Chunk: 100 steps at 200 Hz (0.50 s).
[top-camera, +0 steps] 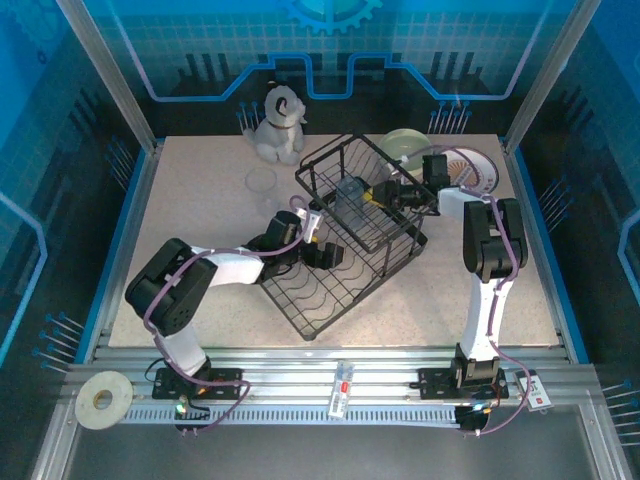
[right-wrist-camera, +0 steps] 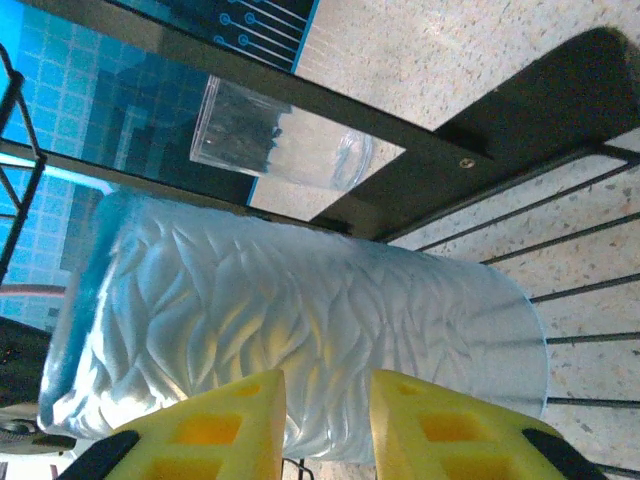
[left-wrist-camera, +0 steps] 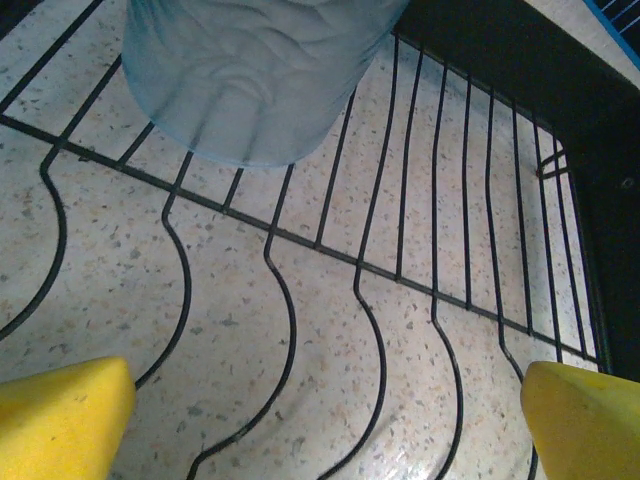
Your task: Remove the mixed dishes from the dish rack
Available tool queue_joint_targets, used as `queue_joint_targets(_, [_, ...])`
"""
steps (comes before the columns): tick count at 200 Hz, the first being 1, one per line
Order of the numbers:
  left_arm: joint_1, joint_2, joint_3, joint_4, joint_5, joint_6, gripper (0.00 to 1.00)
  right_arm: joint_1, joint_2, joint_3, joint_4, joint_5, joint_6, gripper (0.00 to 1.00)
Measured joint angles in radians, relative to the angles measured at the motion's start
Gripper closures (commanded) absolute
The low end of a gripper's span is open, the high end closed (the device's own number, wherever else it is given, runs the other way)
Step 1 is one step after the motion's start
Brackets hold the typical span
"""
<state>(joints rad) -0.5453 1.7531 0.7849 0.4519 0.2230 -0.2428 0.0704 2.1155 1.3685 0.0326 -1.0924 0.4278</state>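
At the centre of the top view the tumbler stands upright in the dish rack, right at the tips of the right hand. These sit nearly together, and I cannot tell whether they grip it. The left hand gapes wide, farther off.

Two arms, we log the same build for both. Left arm and right arm: bulky black joint housings, white link tubes, a purple cable looped along each, black base plates. Left gripper fingers are plain yellow and rounded. Right gripper fingers are yellow with square recesses and black backing.
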Motion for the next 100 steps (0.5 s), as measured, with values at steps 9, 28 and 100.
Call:
queue_joint_targets(9, [0.0, 0.004, 0.0, 0.011, 0.005, -0.007, 0.01, 0.0, -0.002, -0.007, -0.001, 0.0, 0.0, 0.71])
queue_joint_targets(28, [0.0, 0.005, 0.0, 0.034, 0.006, -0.022, 0.01, -0.003, -0.011, -0.034, 0.027, -0.001, 0.021, 0.71])
queue_joint_targets(100, [-0.001, 0.007, -0.051, 0.145, 0.015, -0.018, 0.01, -0.018, -0.032, -0.106, 0.239, 0.018, 0.211, 0.71])
